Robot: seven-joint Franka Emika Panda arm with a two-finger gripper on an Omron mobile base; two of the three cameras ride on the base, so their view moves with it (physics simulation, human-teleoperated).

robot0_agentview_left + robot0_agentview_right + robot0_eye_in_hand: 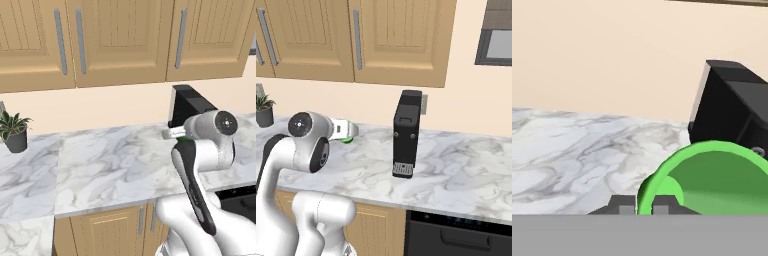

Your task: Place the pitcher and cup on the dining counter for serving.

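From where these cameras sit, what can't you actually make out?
- The cup: hand view cuts off its lower part; in the right base view the arm covers most of it.
- The claw: shut on the cup's rim, its fingers barely rising above the bottom edge.
- Black appliance: partly behind the arm in the left base view.
- Potted plant: too small for detail.

Beside the matte black box-shaped coffee machine (407,134), a bright green plain cylindrical cup (712,177). Beneath the machine, a white marble wall counter (110,165) with grey veining; above it, tan panelled wooden cabinet doors (398,35).
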